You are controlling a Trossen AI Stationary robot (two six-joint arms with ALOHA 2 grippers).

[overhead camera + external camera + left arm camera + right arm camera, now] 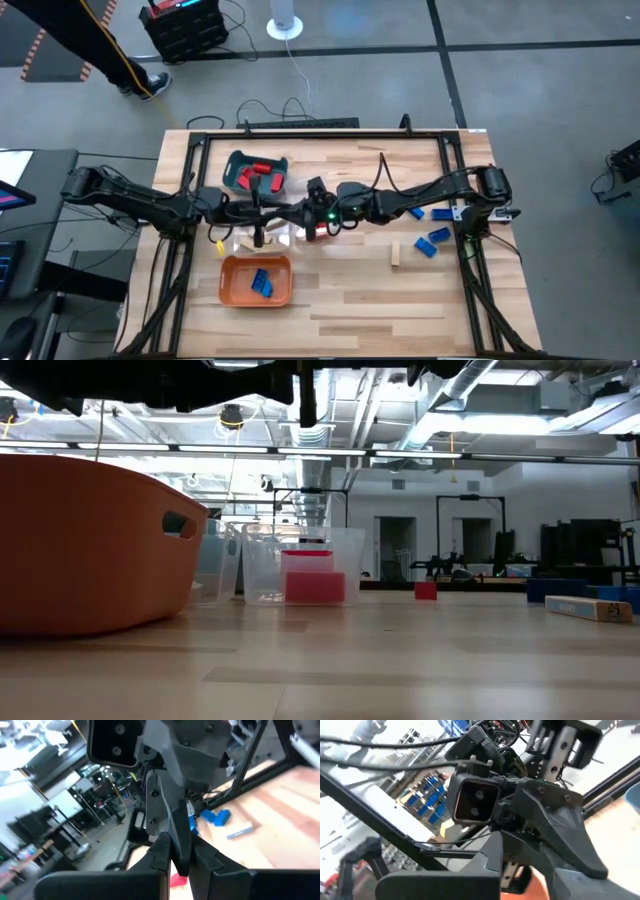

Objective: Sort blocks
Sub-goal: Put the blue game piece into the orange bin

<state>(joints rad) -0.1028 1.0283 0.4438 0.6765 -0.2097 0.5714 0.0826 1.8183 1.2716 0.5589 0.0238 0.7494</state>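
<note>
Both arms reach in over the middle of the table and meet above a clear tray (268,238). My left gripper (292,212) and my right gripper (326,210) face each other closely, well above the table. A red block (315,232) shows under them and stands at the clear tray (313,586) in the low view. Red blocks (256,176) lie in the teal tray and blue blocks (261,283) in the orange tray. Loose blue blocks (430,240) and a tan block (395,255) lie flat on the table's right part. In each wrist view the other arm takes up the middle and upper part of the picture.
The teal tray (236,160) sits toward the far edge and the orange tray (228,290) toward the near edge, both left of centre. A small red block (425,590) stands farther back. Bare wood lies along the near right of the table (400,310). A person's leg (100,50) shows beyond the far edge.
</note>
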